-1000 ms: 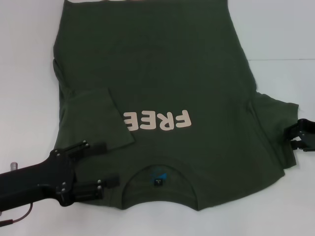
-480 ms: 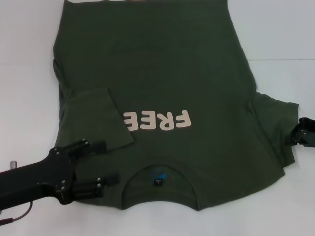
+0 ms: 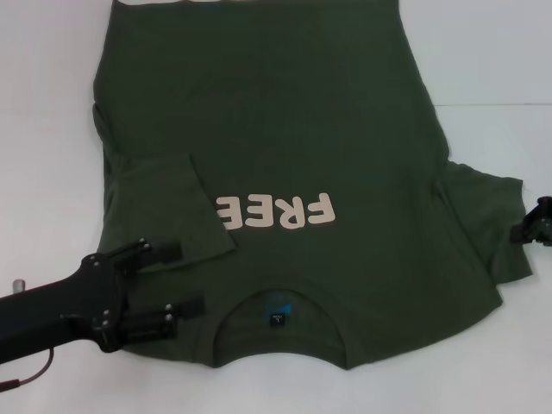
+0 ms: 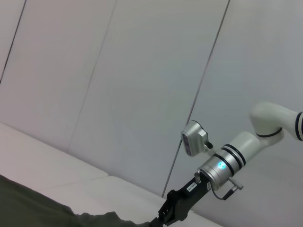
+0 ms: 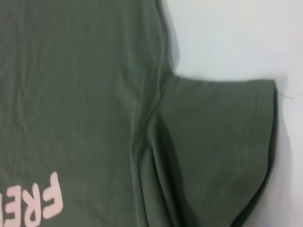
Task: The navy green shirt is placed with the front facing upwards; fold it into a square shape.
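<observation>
Movement: your right gripper (image 3: 536, 226) slides outward, now only a sliver at the head view's right edge, just past the right sleeve; a second ago it sat further in and lower.
Left arm shift: your left gripper (image 3: 177, 278) shifts a touch left and away from you, its two fingers no longer as far over the cloth as before.
Shirt: the navy green shirt's body hasn't budged, lying flat and face up on the white table (image 3: 492, 60), collar toward you.
Fabric: you're looking at soft, matte olive cotton with faint creases, a ribbed round neck and a small blue collar label (image 3: 278, 309) inside it.
Print: chunky cream FREE lettering (image 3: 276, 210) runs across the chest, upside down from your head view.
Left sleeve: the folded sleeve (image 3: 168, 203) is laid in over the body as a slanted rectangular flap, covering the print's last character.
Right sleeve: it's still partly folded, hem stitched and squared, with pleats at the armpit seam.
Left fingers: spread apart and gripping nothing, black and slim, one tip at the folded flap's lower corner, the other on the shoulder beside the neckline.
Right fingers: they're shut.
</observation>
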Available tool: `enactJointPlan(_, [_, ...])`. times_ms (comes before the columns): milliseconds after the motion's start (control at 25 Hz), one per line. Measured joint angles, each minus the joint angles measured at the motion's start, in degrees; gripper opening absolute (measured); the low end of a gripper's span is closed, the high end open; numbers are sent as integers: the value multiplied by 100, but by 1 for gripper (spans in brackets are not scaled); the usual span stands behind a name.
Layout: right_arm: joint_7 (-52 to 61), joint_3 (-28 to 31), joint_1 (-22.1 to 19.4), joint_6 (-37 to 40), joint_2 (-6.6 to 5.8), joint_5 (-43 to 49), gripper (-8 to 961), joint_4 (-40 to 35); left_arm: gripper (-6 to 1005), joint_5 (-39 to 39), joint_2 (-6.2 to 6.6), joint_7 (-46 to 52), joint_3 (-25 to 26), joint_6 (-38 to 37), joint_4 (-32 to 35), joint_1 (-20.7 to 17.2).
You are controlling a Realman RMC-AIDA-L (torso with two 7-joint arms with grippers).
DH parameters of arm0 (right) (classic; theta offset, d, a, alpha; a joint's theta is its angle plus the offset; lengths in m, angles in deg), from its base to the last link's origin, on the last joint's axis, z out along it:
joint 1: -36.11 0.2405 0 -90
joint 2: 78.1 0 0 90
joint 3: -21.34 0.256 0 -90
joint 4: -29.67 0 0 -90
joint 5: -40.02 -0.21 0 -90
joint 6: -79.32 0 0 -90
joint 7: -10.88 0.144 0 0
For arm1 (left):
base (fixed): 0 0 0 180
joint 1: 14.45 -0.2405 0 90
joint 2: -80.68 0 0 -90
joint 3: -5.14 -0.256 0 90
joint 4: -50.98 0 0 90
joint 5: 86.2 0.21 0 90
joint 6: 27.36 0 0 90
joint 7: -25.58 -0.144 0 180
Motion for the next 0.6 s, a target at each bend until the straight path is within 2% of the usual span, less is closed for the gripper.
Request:
enactJointPlan(440, [-331,246,-449,244,-185,-1105,15,-325,919,-101,25,43,68,-3,0,-19])
enactJointPlan(600, [-598,292,-596,259,-202,-1651,15,-329,919,-101,39,149,154,-5,0,-17])
